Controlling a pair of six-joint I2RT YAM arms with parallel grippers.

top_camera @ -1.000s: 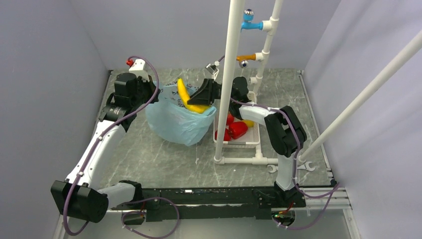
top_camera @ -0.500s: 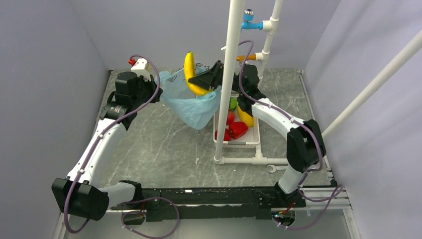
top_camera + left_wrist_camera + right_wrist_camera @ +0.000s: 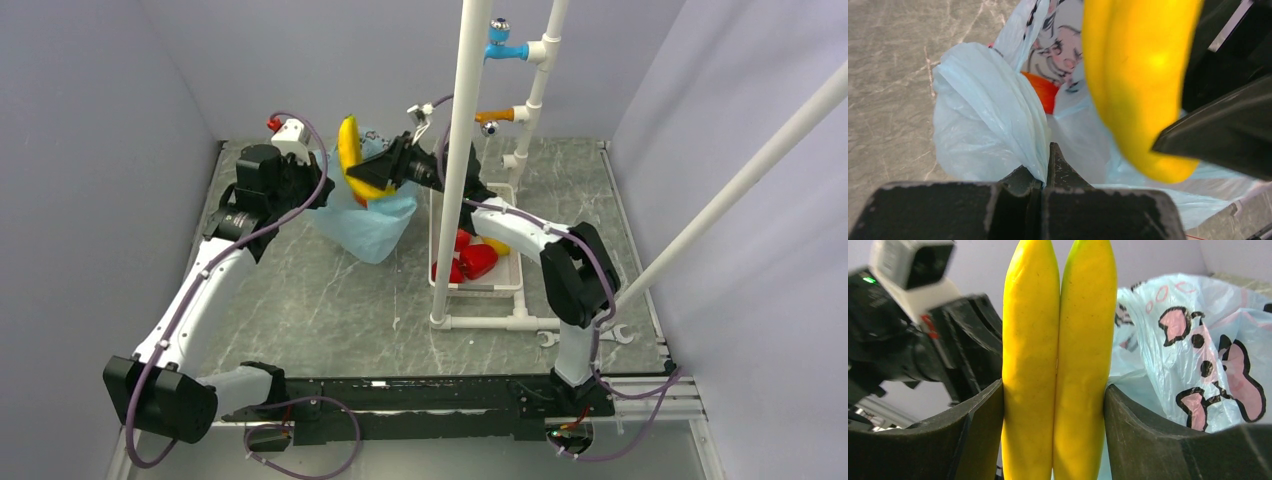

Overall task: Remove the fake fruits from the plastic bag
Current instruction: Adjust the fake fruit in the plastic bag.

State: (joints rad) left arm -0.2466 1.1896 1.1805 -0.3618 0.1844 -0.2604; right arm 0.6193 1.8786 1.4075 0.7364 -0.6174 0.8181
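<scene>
Bananas [image 3: 350, 165] sit clamped in my right gripper [image 3: 372, 180], raised over the plastic bag [image 3: 372, 230]. My left gripper [image 3: 1045, 167] pinches a bag fold tight. I'd swing right to the white basket [image 3: 508, 287], dodging the pole [image 3: 455, 180]. An orange-red piece [image 3: 1044, 91] remains inside.
</scene>
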